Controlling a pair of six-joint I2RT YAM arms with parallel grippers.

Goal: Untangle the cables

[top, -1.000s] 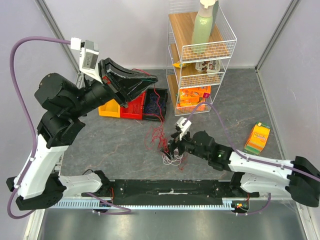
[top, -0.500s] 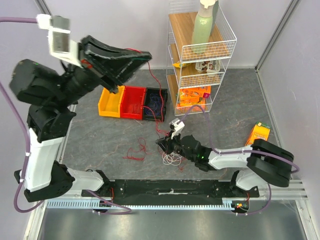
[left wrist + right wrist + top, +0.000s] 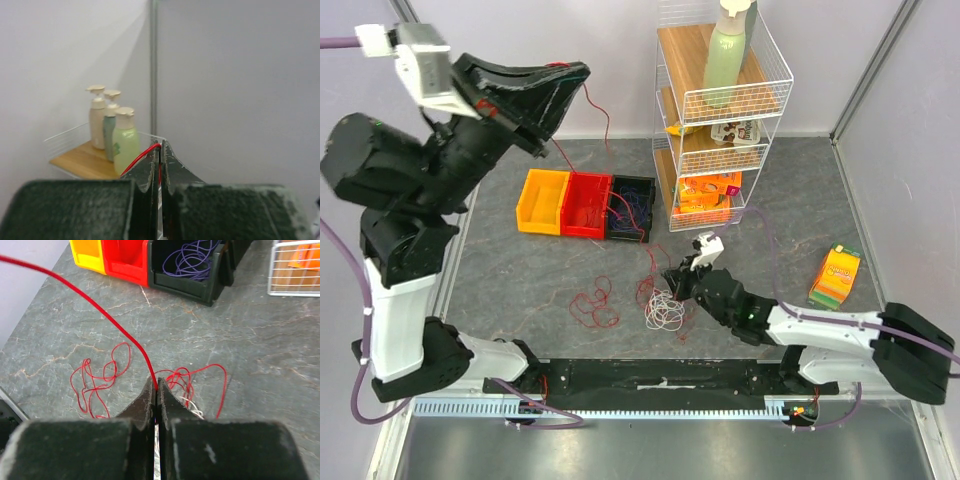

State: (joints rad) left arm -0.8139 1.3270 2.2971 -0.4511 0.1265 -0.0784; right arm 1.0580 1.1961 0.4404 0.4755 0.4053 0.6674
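Note:
My left gripper (image 3: 574, 74) is raised high at the back left, shut on a red cable (image 3: 140, 158) that arcs out of its tips (image 3: 160, 146). That red cable (image 3: 609, 128) hangs slack down to my right gripper (image 3: 674, 281), low over the table's middle. The right gripper (image 3: 157, 385) is shut on the same red strand (image 3: 105, 314). A loose red loop (image 3: 592, 301) lies left of it. A white clump (image 3: 665, 313) with more red loops (image 3: 199, 377) sits beside the right fingers. A purple cable (image 3: 192, 256) lies coiled in the black bin (image 3: 630, 224).
Yellow (image 3: 542, 201) and red (image 3: 586, 205) bins stand beside the black one at the back. A wire rack (image 3: 720, 110) with bottles and packets stands at the back right. An orange box (image 3: 835, 276) lies at the right.
The right gripper has gone from open to shut on the red cable. The left arm has lifted higher, leaving a red loop spread on the table.

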